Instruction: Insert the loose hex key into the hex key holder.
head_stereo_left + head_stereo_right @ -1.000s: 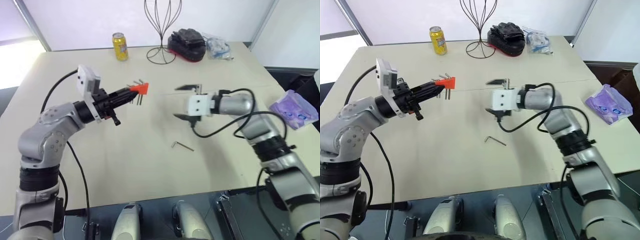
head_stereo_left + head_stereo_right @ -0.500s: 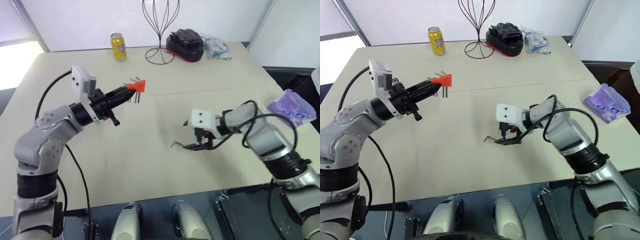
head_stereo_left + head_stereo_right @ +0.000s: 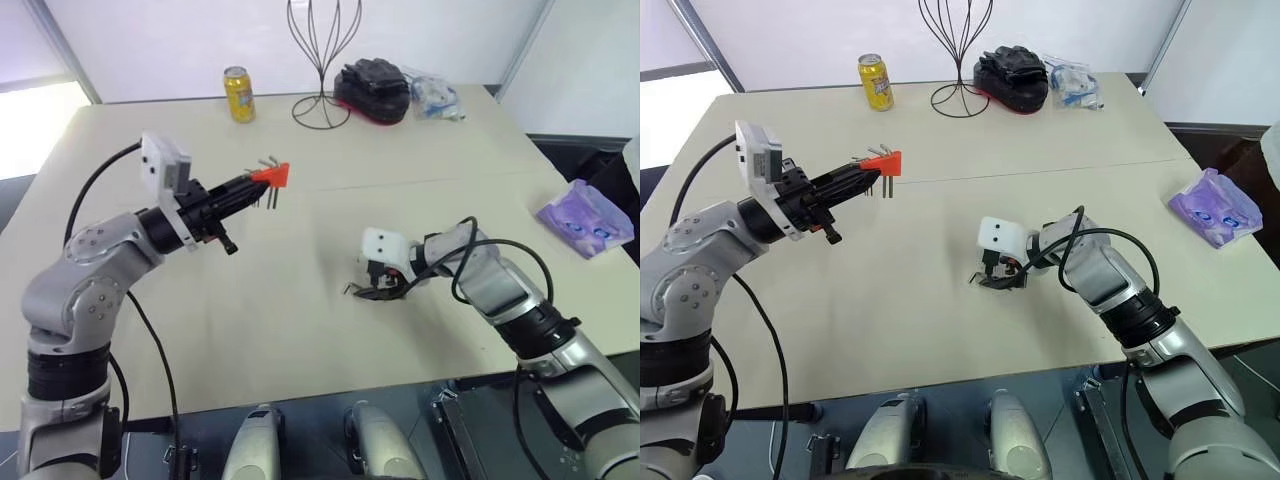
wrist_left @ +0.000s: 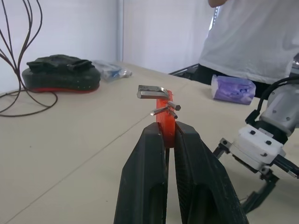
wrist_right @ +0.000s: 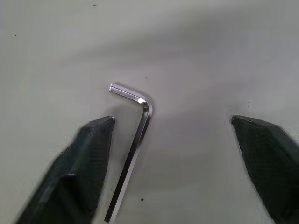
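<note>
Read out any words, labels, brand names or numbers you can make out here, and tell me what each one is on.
No text can be read.
Yellow can: its printing is too small and blurred to read.
Purple packet: pale markings, not legible.
Clear bag: blue print, not legible.

Right gripper (image 5: 173,135) no longer up in the air at mid-table with jaws spread wide; now dropped to the tabletop (image 3: 300,330), tilted nose-down, arm drawn in toward 6 o'clock. Jaws narrower than a second ago, yet not closed: one finger just beside the long leg of the loose hex key (image 5: 133,149), the other well apart from it on the far side. Key now between the fingers, flat on the tabletop, where a second ago it lay alone toward 6 o'clock of the raised gripper. In the head views, gripper (image 3: 383,285) now covers most of the key.
</note>
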You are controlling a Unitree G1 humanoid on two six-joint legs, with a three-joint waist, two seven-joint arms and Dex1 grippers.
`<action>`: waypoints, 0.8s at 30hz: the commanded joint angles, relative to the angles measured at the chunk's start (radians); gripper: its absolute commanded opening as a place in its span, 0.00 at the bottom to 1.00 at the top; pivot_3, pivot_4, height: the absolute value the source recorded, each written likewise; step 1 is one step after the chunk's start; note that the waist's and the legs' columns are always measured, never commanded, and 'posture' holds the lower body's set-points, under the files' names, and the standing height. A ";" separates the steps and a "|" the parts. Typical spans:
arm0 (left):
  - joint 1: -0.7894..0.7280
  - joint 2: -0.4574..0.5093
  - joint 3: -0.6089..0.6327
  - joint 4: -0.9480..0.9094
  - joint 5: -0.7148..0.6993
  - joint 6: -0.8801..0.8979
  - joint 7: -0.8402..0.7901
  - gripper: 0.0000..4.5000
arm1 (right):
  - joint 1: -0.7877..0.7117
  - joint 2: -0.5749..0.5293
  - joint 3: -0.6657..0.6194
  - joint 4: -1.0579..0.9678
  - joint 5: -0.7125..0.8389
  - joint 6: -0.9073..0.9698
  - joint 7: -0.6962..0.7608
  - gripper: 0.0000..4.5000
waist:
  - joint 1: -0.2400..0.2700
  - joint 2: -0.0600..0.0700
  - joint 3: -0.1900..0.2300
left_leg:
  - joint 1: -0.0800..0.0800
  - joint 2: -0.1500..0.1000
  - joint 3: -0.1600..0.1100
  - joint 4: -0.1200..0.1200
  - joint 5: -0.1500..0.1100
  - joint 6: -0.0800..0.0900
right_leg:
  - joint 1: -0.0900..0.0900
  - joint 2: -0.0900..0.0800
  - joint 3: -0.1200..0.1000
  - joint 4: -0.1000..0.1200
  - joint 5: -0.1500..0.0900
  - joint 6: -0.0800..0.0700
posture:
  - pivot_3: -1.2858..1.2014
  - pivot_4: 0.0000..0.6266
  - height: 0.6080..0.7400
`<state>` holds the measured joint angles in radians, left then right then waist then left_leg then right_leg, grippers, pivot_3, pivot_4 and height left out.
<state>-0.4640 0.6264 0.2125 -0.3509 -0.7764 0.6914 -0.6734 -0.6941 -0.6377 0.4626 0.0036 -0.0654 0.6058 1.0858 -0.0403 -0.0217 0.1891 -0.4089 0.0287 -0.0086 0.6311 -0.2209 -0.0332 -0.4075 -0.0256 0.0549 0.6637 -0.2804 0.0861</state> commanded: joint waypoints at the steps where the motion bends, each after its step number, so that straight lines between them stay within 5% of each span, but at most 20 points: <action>1: 0.002 0.014 0.027 -0.044 -0.012 -0.007 0.005 0.00 | 0.007 0.005 0.025 0.063 -0.042 -0.005 -0.021 0.45 | 0.000 0.000 0.000 | 0.001 0.000 0.000 0.000 0.000 0.000 | 0.001 0.000 0.000 0.000 0.000 0.000 | 0.52 0.24 1.00; 5: 0.007 0.016 0.030 -0.049 -0.014 -0.006 0.007 0.00 | 0.010 0.009 0.026 0.089 -0.045 -0.013 -0.021 0.02 | 0.000 -0.001 -0.001 | 0.002 0.000 0.000 0.001 0.000 0.000 | 0.002 0.000 0.000 0.000 0.000 0.000 | 0.52 0.24 1.00; 9: 0.010 0.016 0.031 -0.050 -0.013 -0.009 0.009 0.00 | 0.020 0.031 -0.015 0.081 -0.030 -0.040 -0.062 0.02 | 0.001 -0.003 -0.002 | 0.002 0.000 0.000 0.001 0.000 0.000 | 0.003 0.000 0.000 0.000 0.000 0.000 | 0.52 0.24 1.00; 15: -0.005 -0.007 0.021 -0.025 0.007 -0.034 0.020 0.00 | 0.010 0.230 -0.233 0.142 -0.014 -0.424 -0.472 0.02 | -0.004 -0.004 -0.002 | 0.000 0.000 0.000 0.000 0.000 0.000 | -0.001 0.001 0.001 0.001 0.000 0.000 | 0.52 0.24 1.00; 24: -0.038 -0.066 -0.013 0.022 0.062 -0.089 0.041 0.00 | -0.128 0.431 -0.472 0.095 0.071 -0.519 -0.806 0.02 | 0.002 -0.004 -0.002 | -0.002 0.001 0.000 -0.001 0.000 0.000 | -0.002 -0.001 0.000 0.000 0.000 0.000 | 0.52 0.24 1.00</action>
<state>-0.4814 0.5673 0.2066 -0.3174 -0.7262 0.6353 -0.6383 -0.7904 -0.2184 0.0357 0.1528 -0.0153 0.1271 0.3301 -0.0381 -0.0256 0.1872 -0.4110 0.0298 -0.0087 0.6297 -0.2209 -0.0336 -0.4096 -0.0262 0.0552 0.6637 -0.2803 0.0861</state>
